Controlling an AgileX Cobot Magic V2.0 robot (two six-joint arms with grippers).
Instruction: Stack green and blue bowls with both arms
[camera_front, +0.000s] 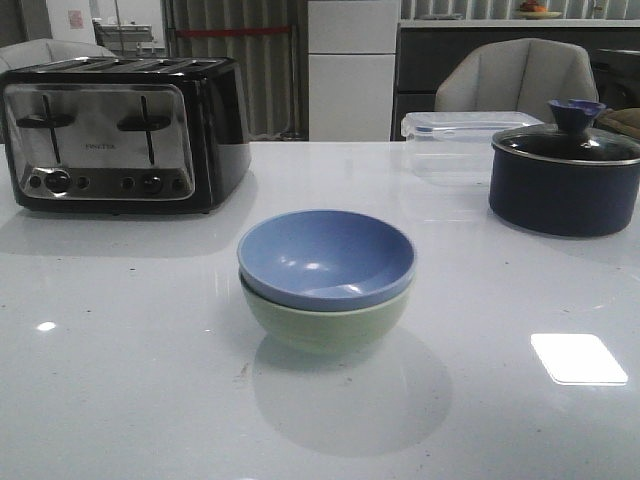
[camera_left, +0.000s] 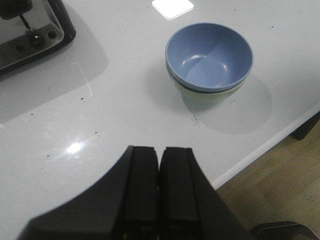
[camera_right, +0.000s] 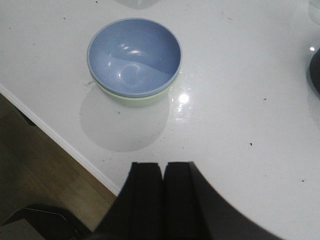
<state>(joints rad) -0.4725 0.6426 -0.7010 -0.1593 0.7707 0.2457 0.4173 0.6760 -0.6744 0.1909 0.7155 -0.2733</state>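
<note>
Bowls sat stacked in the front view: the periwinkle blue matte bowl nested inside the pale sage green bowl on the glossy white table. Left wrist view: the left gripper had its black fingers pressed together, grasping nothing, the stack well beyond them. Right wrist view: the right gripper was likewise clenched and empty, bowls ahead of its fingertips.

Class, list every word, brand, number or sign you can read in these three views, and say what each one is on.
Toaster: a small brand word on its steel front, too blurred to read.
Paper on the far wall: markings too small to read.
Blue bowl, green bowl, pot, clear box: no text visible.
Both wrist views: no text.
</note>
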